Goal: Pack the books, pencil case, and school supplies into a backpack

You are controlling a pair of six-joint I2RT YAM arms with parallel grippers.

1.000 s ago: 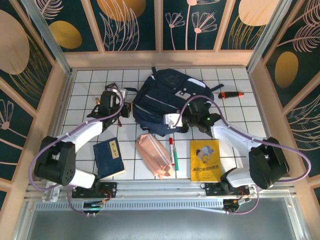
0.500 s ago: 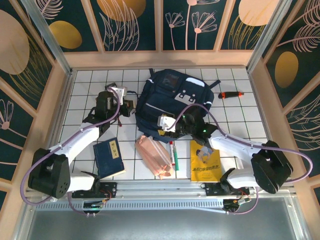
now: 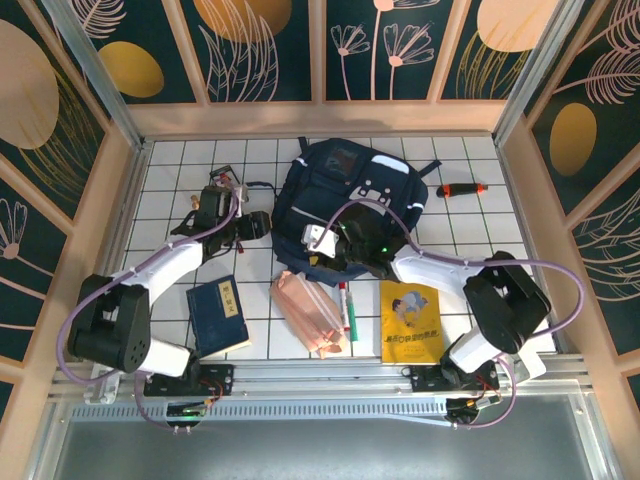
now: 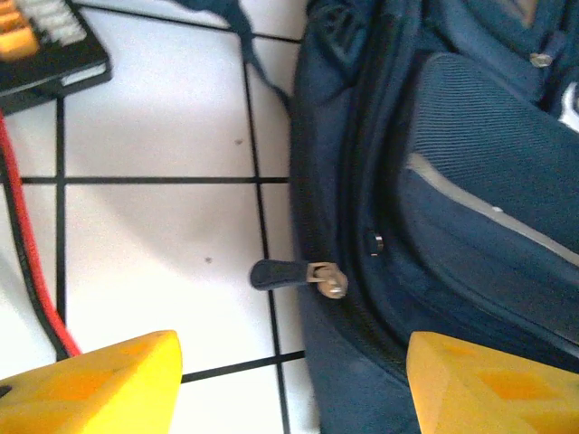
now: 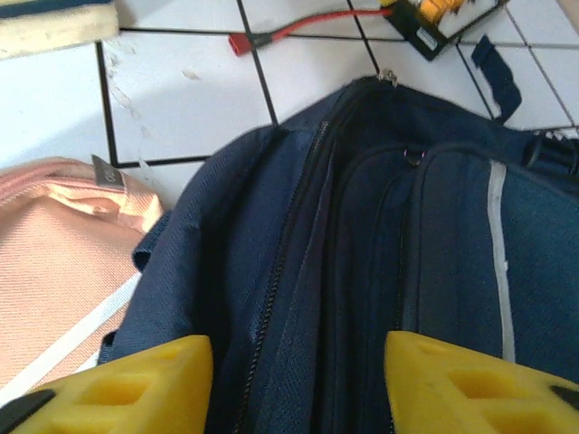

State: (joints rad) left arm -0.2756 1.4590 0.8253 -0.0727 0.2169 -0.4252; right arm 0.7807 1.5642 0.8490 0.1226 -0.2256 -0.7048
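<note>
The left hand and right hand hung with fingers apart at the backpack on the tiled counter, the left beside its zipper pull. The pencil case, marker pen, navy book and yellow book lay nearer the arms' bases.

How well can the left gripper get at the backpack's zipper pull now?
Probably yes. The left gripper has its jaws open, and the zipper pull lies just ahead between them, on the white tiled table beside the backpack. Nothing seems to block it.
</note>
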